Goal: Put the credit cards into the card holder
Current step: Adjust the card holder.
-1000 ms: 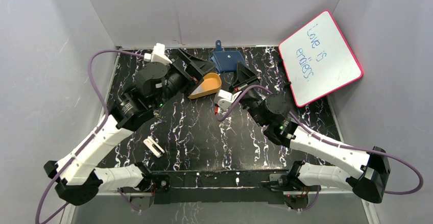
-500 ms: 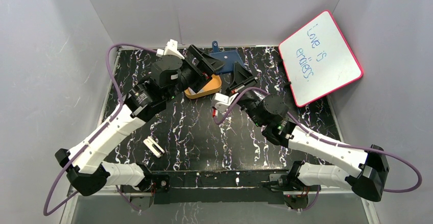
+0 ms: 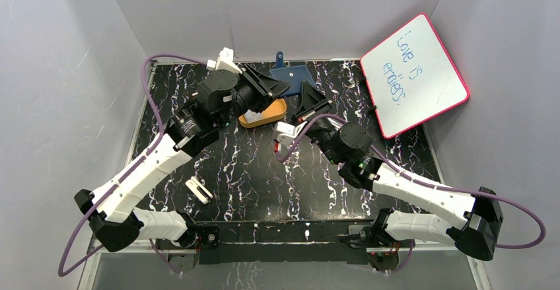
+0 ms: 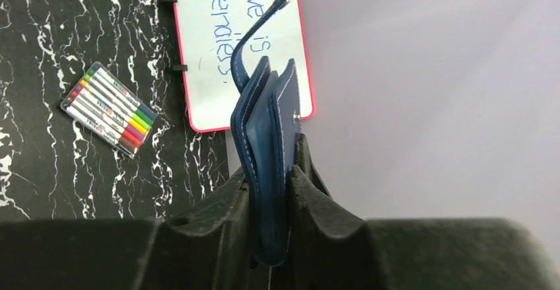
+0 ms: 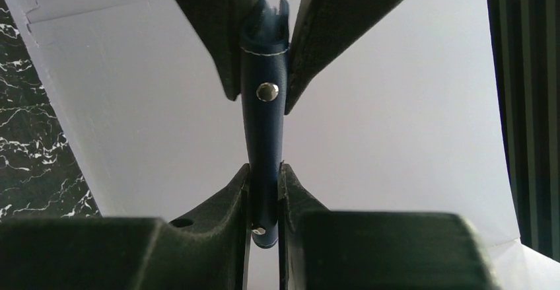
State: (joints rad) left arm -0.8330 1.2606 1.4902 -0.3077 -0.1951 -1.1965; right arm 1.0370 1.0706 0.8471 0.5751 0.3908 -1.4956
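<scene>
Near the far edge of the black marbled counter (image 3: 251, 171), the navy folding card holder (image 3: 294, 77) — smooth, white-stitched, snap-studded — is pinched at opposite edges by the left gripper (image 4: 271, 178) and right gripper (image 5: 264, 183).

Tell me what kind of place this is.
Probably a robotics lab test cell: white-and-black robot arms mounted at a black marbled tabletop, plain grey panel walls boxing it in, and a pink-framed whiteboard.

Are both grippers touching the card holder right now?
Touching. In the left wrist view the left gripper pinches the card holder with no gap; the right wrist view shows the right gripper clamped on it too.
</scene>
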